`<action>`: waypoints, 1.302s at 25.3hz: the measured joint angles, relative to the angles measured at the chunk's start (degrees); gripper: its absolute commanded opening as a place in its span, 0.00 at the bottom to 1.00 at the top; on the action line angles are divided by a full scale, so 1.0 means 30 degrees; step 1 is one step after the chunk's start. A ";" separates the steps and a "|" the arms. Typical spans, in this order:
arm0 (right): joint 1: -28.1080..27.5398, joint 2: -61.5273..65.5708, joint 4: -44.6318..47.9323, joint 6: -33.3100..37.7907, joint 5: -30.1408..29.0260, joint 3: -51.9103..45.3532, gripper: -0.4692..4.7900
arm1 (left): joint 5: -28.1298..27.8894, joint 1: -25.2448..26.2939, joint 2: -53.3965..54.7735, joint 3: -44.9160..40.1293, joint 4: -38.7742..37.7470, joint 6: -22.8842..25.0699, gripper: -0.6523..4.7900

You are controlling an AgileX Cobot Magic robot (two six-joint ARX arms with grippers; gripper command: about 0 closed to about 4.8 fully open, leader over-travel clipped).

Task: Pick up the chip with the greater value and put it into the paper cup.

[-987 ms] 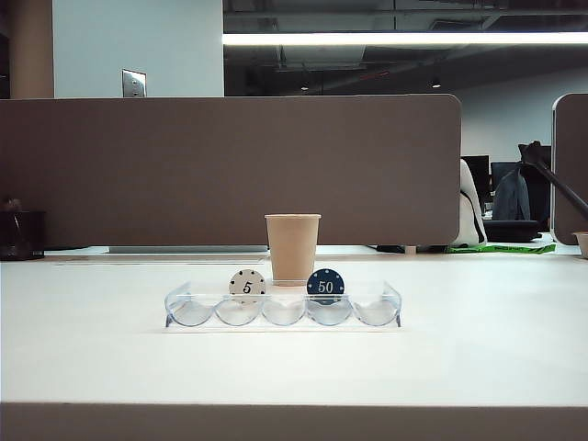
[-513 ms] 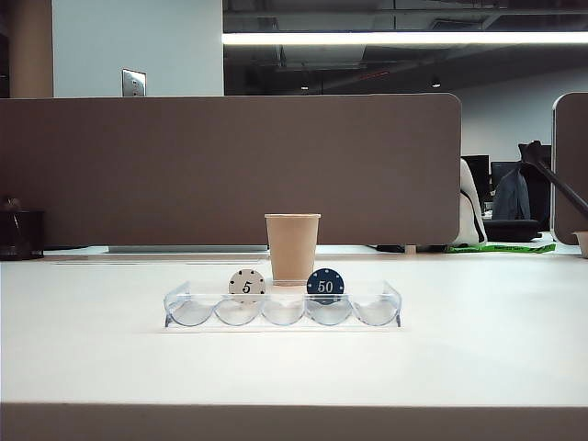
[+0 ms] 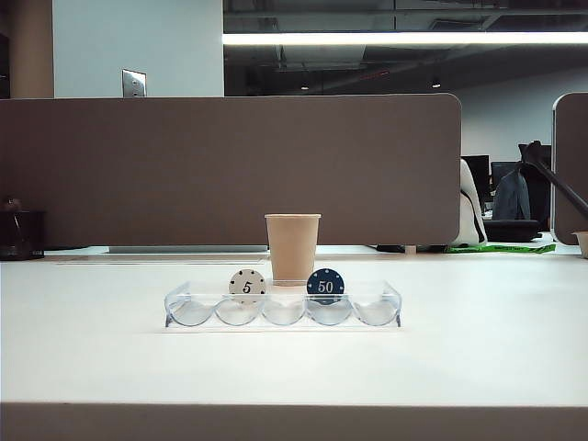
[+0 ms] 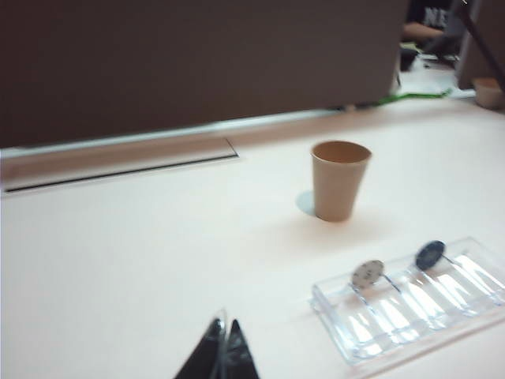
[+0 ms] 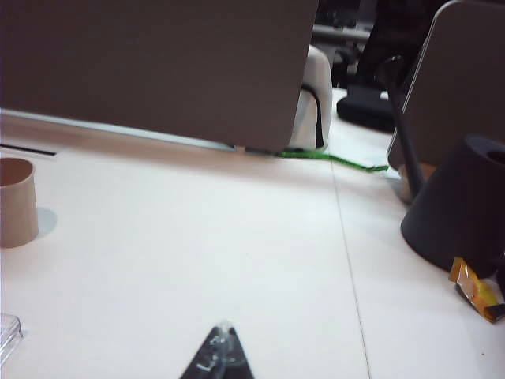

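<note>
Chip marked "50" (image 3: pixel 325 285), dark blue with white edge dots, stands on edge in the fourth slot from the left of the clear plastic chip tray (image 3: pixel 390 296); the white "5" chip (image 3: pixel 247 285) stands in the second slot. Paper cup (image 3: pixel 292 247) is upright just behind the tray, between the two chips.

Exterior view shows neither arm. Left wrist view shows the left gripper (image 4: pixel 223 357) above bare table (image 4: pixel 118 260), fingertips pressed together, holding nothing, well apart from cup and tray. Right wrist view shows the right gripper (image 5: pixel 219 357) likewise closed and empty, with only a tray corner and part of the cup at its edge, plus a dark cone-shaped base (image 5: pixel 458 205) unseen elsewhere.

Open tabletop lies on all sides of the tray; a partition wall (image 3: pixel 230 170) bounds the far edge.
</note>
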 measured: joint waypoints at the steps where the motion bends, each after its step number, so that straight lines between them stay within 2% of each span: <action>1: 0.0000 0.0860 -0.0109 -0.0007 -0.0036 0.0590 0.08 | 0.0138 0.0000 0.0321 0.0189 -0.0007 0.0000 0.11; 4: 0.0197 0.5020 -0.0415 -0.0007 -0.0721 0.3504 0.08 | 0.0204 -0.0627 0.1712 0.1180 0.0678 0.0000 0.11; 9: 0.2200 0.9559 -0.1027 -0.0015 -0.0780 0.6688 0.08 | -0.1530 -0.3475 0.3053 0.1217 0.2484 -0.0029 0.11; 11: 0.3016 1.0724 -0.1035 -0.0015 -0.0787 0.7482 0.08 | -0.2688 -0.5042 0.3563 0.1217 0.2535 -0.0029 0.11; 12: 0.4044 1.2021 -0.1122 -0.0015 -0.0481 0.8451 0.08 | -0.3840 -0.6892 0.4320 0.1217 0.2594 -0.0007 0.11; 13: 0.4524 1.2626 -0.1027 -0.0015 -0.0182 0.8888 0.08 | -0.4248 -0.7519 0.4597 0.1217 0.2674 -0.0007 0.11; 15: 0.5887 1.4396 -0.0954 -0.0721 0.0721 0.9967 0.08 | -0.6390 -0.9755 0.5676 0.1217 0.3126 -0.0007 0.11; 19: 0.7606 1.6983 -0.0984 -0.2994 0.0867 1.1438 0.08 | -0.7861 -1.1832 0.7759 0.1217 0.4867 0.0007 0.11; 21: 0.8189 1.8221 -0.1035 -0.3920 0.0576 1.2036 0.08 | -0.7978 -1.2036 0.8801 0.1217 0.5676 0.0000 0.11; 25: 0.8109 2.0291 -0.0962 -0.4575 -0.1078 1.3027 0.08 | -0.8029 -1.2043 0.9719 0.1217 0.6834 -0.0007 0.11; 33: 0.8116 2.2724 0.0313 -0.4634 -0.1392 1.3114 0.08 | -0.8014 -1.2043 0.9653 0.1217 0.7315 -0.0007 0.11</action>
